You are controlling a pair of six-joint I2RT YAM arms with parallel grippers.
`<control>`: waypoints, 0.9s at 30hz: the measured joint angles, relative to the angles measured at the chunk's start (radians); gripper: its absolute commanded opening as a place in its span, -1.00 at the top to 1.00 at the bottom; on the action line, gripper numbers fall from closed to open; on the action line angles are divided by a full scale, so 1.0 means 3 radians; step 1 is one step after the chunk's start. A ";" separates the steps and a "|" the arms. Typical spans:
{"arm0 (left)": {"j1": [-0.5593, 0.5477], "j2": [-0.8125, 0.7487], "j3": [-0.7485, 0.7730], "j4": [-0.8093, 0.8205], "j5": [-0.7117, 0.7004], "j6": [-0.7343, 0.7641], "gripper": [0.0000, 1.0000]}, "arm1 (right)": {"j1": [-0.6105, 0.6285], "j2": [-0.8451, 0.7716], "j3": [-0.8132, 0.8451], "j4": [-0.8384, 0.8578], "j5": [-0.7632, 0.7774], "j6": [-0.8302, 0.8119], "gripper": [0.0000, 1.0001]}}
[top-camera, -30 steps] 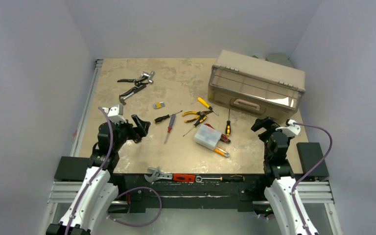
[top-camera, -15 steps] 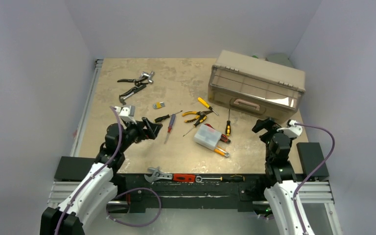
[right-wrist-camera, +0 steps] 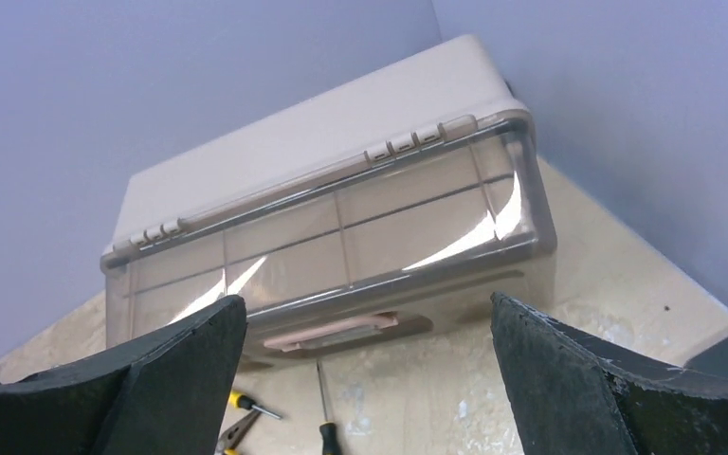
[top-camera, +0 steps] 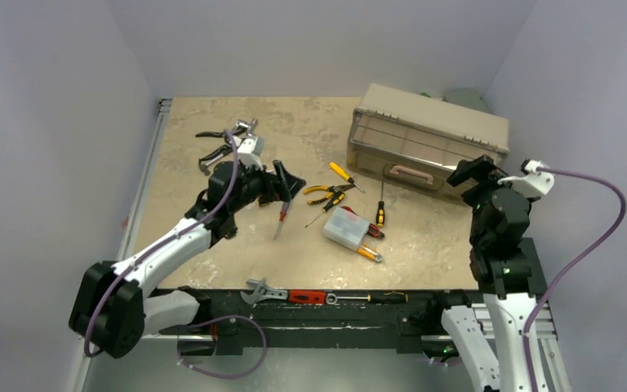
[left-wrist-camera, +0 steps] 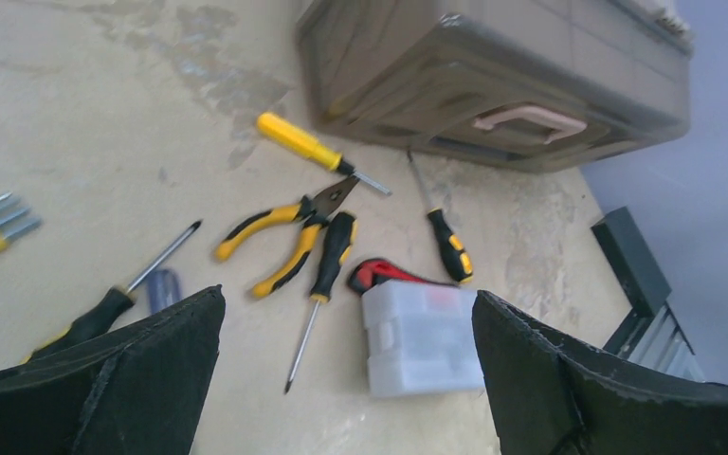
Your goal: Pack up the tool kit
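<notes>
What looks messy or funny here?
The toolbox is shut and seems tipped over, its lid and handle facing the arms. The pliers and screwdrivers lie scattered loose on the table.

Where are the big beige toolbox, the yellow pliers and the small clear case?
big beige toolbox [top-camera: 434,118], top view, beige shell.
yellow pliers [left-wrist-camera: 263,220], left wrist view, upper handle.
small clear case [left-wrist-camera: 420,337], left wrist view, lid centre.
</notes>
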 measured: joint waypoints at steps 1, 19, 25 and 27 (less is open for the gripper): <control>-0.0053 0.0109 0.0122 0.0009 -0.0004 -0.0004 -0.97 | 0.0000 0.0121 0.0153 -0.0071 0.0015 -0.0033 -0.97; -0.0290 0.2131 0.2525 -0.0116 0.0172 -0.0058 -0.97 | -0.0431 0.1158 0.0936 -0.0584 0.0065 -0.0392 -0.98; -0.0290 0.2865 0.3485 -0.0355 0.0315 0.0014 -0.96 | -0.1336 0.1306 0.0862 -0.0437 -0.0757 -0.0275 -0.98; -0.0290 0.3065 0.3735 -0.0388 0.0365 0.0029 -0.95 | -0.1659 0.1394 0.0819 -0.0304 -0.1155 -0.0182 -0.98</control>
